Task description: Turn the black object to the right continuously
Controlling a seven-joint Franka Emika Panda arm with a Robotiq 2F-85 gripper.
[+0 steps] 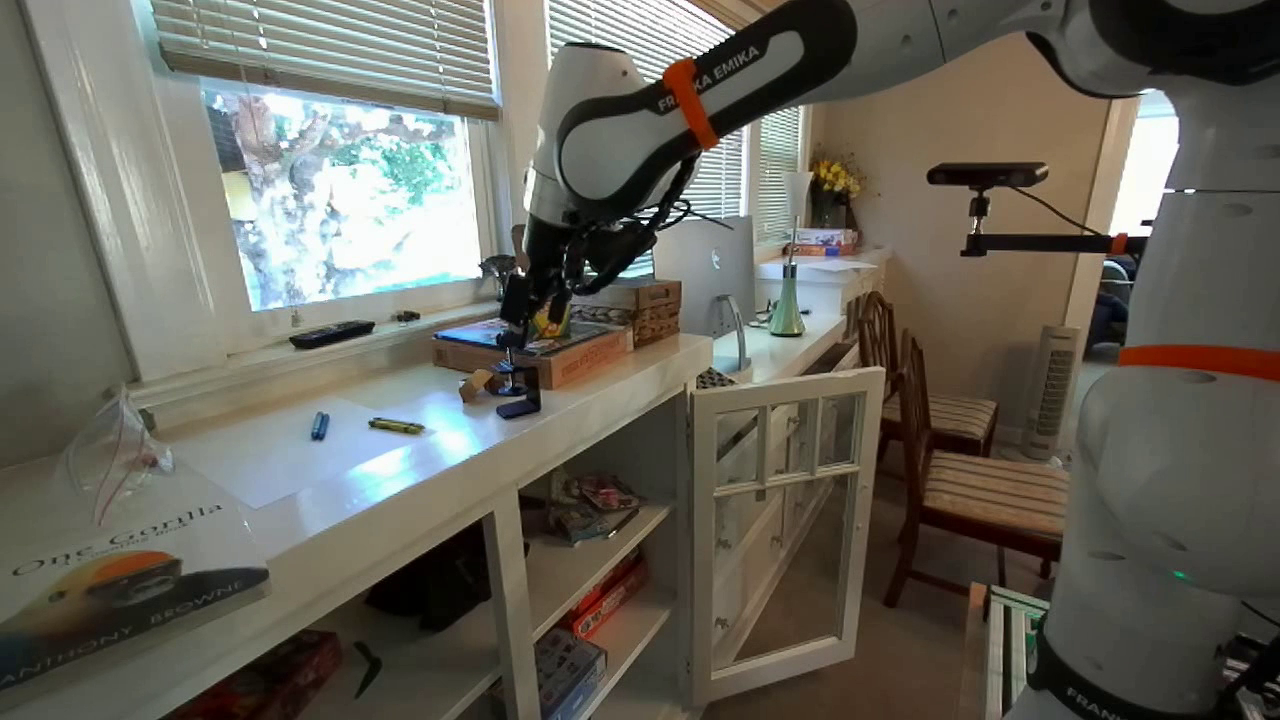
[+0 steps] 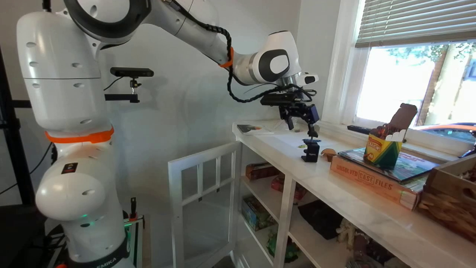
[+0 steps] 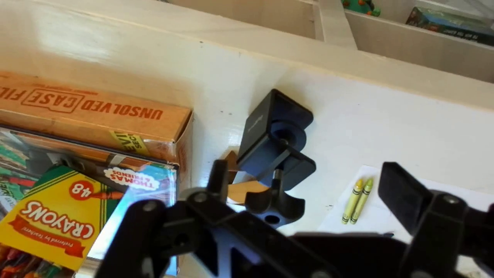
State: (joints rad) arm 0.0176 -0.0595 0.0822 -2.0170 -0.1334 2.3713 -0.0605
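The black object is a small black clamp (image 1: 520,407) on the white counter, also in an exterior view (image 2: 311,152) and in the wrist view (image 3: 257,139). A thin screw rises from it to a black winged knob (image 3: 274,204). My gripper (image 3: 308,183) is open above the clamp. The knob lies between the fingers, much closer to the left finger in the wrist view; contact cannot be told. The gripper also shows in both exterior views (image 1: 538,308) (image 2: 301,127), pointing down at the counter, with the knob beside one fingertip.
A brown wooden piece (image 3: 247,191) lies beside the clamp. An orange case-files box (image 2: 372,182) with a crayon box (image 2: 383,152) on it stands close by. Two yellow-green crayons (image 3: 357,200) lie on paper. A brown basket (image 1: 655,312) stands farther along. A cabinet door (image 1: 785,540) hangs open below.
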